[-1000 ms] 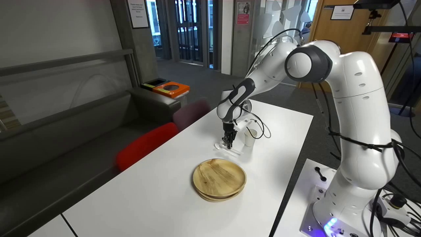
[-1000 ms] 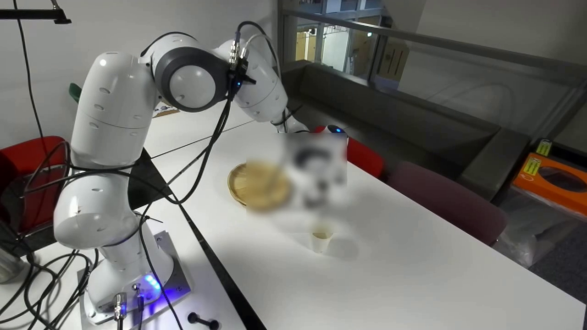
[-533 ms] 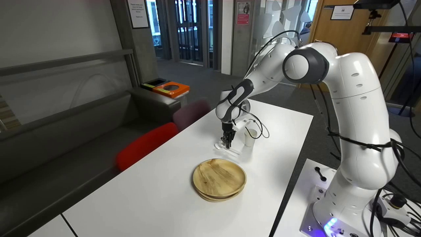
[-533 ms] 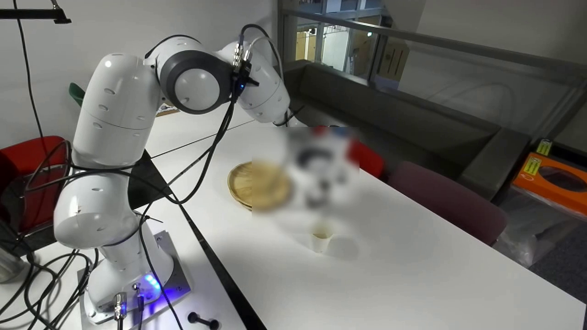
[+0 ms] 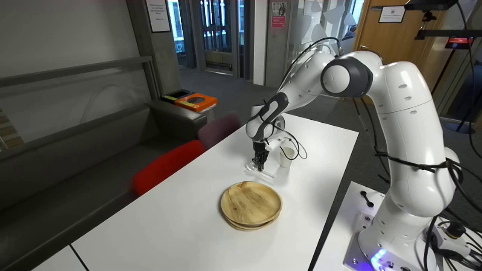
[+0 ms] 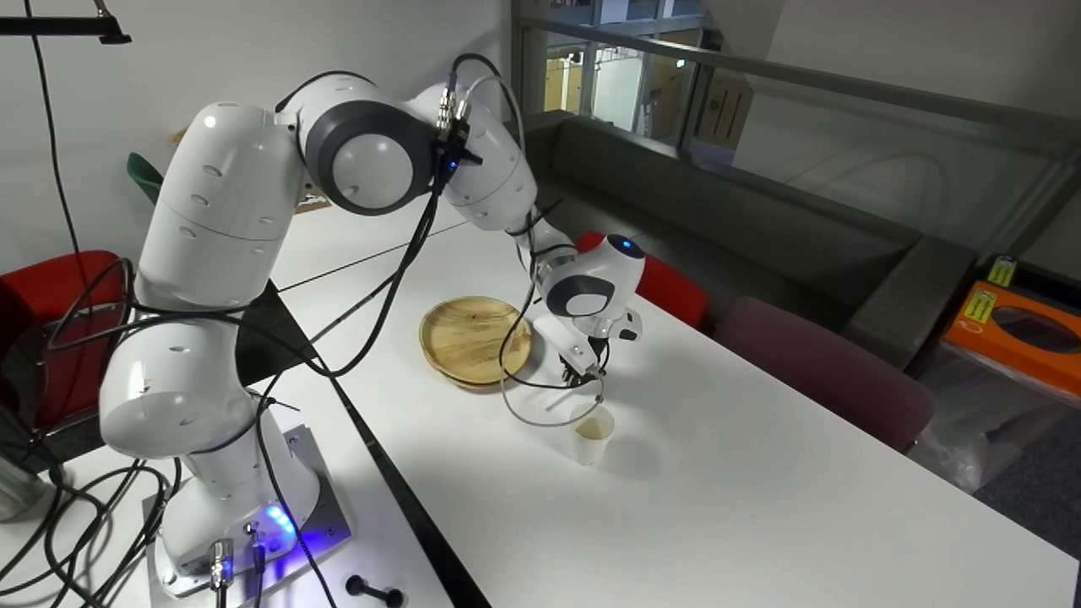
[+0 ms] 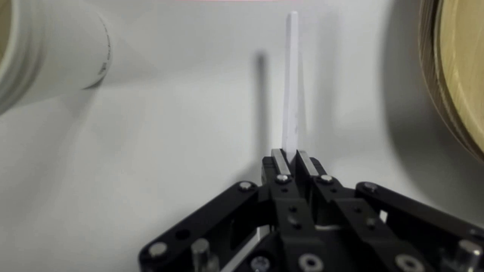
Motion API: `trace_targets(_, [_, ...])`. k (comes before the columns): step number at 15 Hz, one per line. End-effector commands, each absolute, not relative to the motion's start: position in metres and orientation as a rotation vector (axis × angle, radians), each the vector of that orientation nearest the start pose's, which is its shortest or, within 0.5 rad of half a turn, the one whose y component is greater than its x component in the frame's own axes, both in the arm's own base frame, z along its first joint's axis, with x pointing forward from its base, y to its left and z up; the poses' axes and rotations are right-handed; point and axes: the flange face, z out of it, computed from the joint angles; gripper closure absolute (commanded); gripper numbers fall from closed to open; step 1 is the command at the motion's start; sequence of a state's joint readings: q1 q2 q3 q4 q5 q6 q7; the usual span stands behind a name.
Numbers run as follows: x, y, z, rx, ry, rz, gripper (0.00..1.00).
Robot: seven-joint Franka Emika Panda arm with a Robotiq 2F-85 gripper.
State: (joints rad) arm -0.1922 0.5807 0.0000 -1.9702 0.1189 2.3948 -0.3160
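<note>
At wrist-view left, a white cup (image 7: 70, 51) stands on the table (image 7: 162, 143); centrally, the gripper (image 7: 290, 154) has its fingers clenched on a white spoon (image 7: 291, 83) by its handle, near table level; rightmost, stacked wooden plates (image 7: 463, 68) sit apart.

In an exterior view, a stack of wooden plates (image 5: 251, 203) sits on the desk (image 5: 169, 233), and a pale cup (image 5: 285, 164) stands upright beyond, to the right. Beside the desk's left edge are a red chair (image 5: 165, 167) and, beyond it, a dull purple chair (image 5: 219, 131). Left of these a dark grey sofa (image 5: 83, 158) runs along the wall (image 5: 67, 34); an orange-topped bin (image 5: 192, 105) stands past its far arm. At the far right, a wooden door (image 5: 391, 41) bears a white notice (image 5: 392, 14).
</note>
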Motion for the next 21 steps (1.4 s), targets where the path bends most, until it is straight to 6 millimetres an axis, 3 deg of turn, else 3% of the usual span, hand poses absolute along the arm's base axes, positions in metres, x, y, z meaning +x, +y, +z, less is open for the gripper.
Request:
trace_targets(1, [0.5908,-0.1110,0.1617,-3.040,-0.029,0.227,0.98])
trace_targets(9, [0.5931,-0.1029,0.1593,-3.043,-0.040,0.236,0.98])
trace_targets(11, [0.5936,-0.1021,0.1595,-3.044,-0.042,0.236,0.83])
trace_targets(13, [0.5940,-0.1018,0.1600,-3.044,-0.041,0.236,0.82])
trace_targets(14, [0.5942,-0.1017,0.1604,-3.044,-0.040,0.235,0.95])
trace_targets(16, [0.5950,-0.1022,0.1615,-3.038,-0.027,0.239,1.00])
trace_targets(21, [0.5981,-0.1029,0.1652,-3.029,0.010,0.240,0.98])
